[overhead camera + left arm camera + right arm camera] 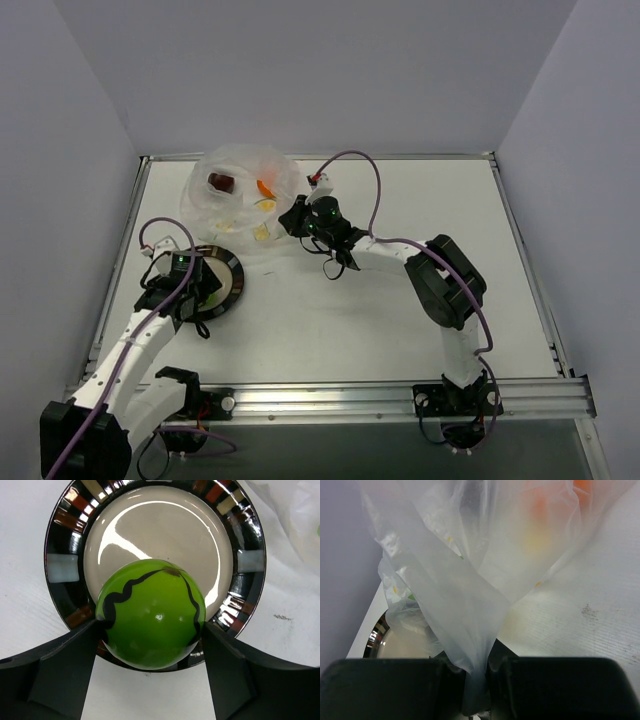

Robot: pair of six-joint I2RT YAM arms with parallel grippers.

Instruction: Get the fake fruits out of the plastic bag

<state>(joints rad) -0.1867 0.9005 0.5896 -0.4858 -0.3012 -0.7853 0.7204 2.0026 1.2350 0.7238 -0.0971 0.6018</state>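
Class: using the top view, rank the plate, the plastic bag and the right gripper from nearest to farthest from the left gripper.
1. plate, directly beneath it.
2. plastic bag, just beyond the plate.
3. right gripper, pinching the bag's right edge.

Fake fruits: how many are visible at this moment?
3. A green one is gripped in the left hand over the plate; a dark brown one and an orange one lie inside the plastic bag. The crinkled plastic may hide more.

Bright overhead light; glaring plate [165,535], softly blurred plastic bag [465,595]
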